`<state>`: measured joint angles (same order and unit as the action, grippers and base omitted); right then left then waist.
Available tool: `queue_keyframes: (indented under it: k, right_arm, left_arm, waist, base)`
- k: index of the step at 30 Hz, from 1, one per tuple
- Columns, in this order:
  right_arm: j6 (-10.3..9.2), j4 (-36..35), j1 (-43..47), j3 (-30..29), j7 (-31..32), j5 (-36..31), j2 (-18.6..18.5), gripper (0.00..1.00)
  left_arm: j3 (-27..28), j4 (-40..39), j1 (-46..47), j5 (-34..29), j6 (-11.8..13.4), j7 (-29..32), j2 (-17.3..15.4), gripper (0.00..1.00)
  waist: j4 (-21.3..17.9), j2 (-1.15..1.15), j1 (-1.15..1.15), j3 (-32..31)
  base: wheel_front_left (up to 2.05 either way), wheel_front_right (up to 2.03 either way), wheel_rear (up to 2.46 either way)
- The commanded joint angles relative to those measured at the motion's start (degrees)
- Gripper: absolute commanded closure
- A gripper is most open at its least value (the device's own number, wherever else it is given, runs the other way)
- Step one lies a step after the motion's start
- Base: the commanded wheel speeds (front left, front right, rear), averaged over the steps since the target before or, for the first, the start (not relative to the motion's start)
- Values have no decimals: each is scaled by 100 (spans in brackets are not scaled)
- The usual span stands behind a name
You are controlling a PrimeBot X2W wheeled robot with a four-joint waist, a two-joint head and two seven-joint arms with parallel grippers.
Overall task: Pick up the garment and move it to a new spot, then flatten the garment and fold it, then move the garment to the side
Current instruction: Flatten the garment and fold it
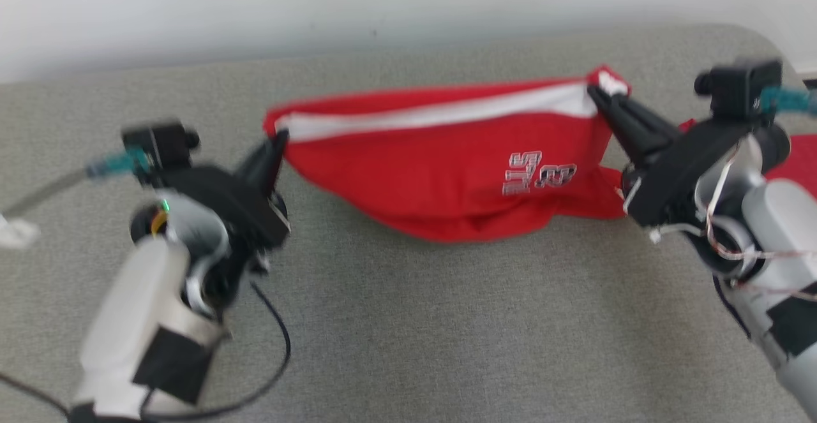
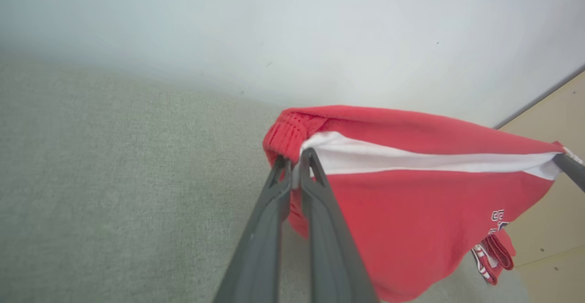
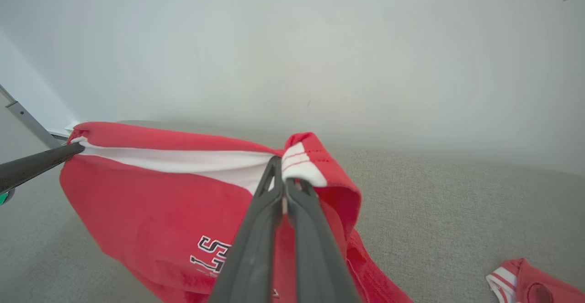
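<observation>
Grey surface (image 1: pixel 408 333): left pincer (image 1: pixel 278 137) and right pincer (image 1: pixel 595 94) pinch opposite ends of the garment (image 1: pixel 434 168), seemingly raised.

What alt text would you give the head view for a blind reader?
A red sweatshirt hangs stretched between two dark tools, the left tool and right tool each shut on one end, over a grey fabric surface.

The garment (image 1: pixel 440 180) is red with a white stripe and pale lettering, the woven surface (image 1: pixel 447 333) grey.
</observation>
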<state>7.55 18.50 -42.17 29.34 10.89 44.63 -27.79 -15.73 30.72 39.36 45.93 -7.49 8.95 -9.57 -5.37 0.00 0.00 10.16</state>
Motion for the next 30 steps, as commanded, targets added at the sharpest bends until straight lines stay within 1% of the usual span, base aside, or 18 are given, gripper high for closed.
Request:
queue_keyframes:
  k: [1, 3, 6, 9, 13, 14, 19, 23, 26, 28, 30]
  right_arm:
    - [-12, -80, -199, -62, 112, 91, 32, 100]
    - [-12, -103, -496, -69, 252, 43, 48, 100]
    - [-12, 29, -1023, -95, 370, 84, 235, 100]
    - [-12, 309, -1731, -136, 305, -122, 376, 100]
    - [-13, 823, -2745, -284, -59, -456, 596, 100]
    - [-14, 939, -3013, -344, -182, -532, 642, 100]
    - [-19, 1536, -4117, -751, -962, -852, 831, 100]
    - [-36, 1904, -4753, -1069, -1661, -1168, 925, 100]
    - [-40, 2132, -5082, -1217, -2098, -1382, 982, 100]
    - [-40, 2216, -5142, -1231, -2179, -1443, 1004, 100]
    - [-40, 2335, -5205, -1200, -2285, -1519, 1055, 100]
  left_arm:
    - [83, -113, 270, 106, 32, 164, -78, 100]
    - [181, -228, 612, 250, 88, 370, -100, 100]
    - [378, -355, 1198, 359, 287, 539, -142, 100]
    - [523, -441, 1888, 233, 520, 503, -265, 100]
    - [714, -452, 2857, 5, 810, 154, -376, 100]
    - [782, -471, 3114, -48, 908, 38, -375, 100]
    - [1099, -449, 4186, -105, 1143, -594, -260, 100]
    - [1319, -379, 4791, 51, 1111, -1010, -125, 100]
    - [1394, -323, 5047, 173, 1014, -1159, -34, 100]
    - [1400, -290, 5065, 195, 966, -1196, -10, 100]
    - [1378, -242, 5009, 254, 804, -1209, 31, 100]
  waist:
    - [-65, 0, 0, 160]
    - [-131, 0, 0, 331]
    - [-261, 0, 0, 694]
    - [-389, 0, 0, 1151]
    - [-524, 0, 0, 1739]
    - [-551, 0, 0, 1890]
    - [-599, 0, 0, 2461]
    - [-573, 0, 0, 2743]
    - [-531, 0, 0, 2906]
    - [-506, 0, 0, 2940]
    - [-457, 0, 0, 3004]
  base:
    - [0, 0, 0]
    - [0, 0, 0]
    - [0, 0, 0]
    - [0, 0, 0]
    - [0, 0, 0]
    - [0, 0, 0]
    - [0, 0, 0]
    - [0, 0, 0]
    - [0, 0, 0]
    - [0, 0, 0]
    - [0, 0, 0]
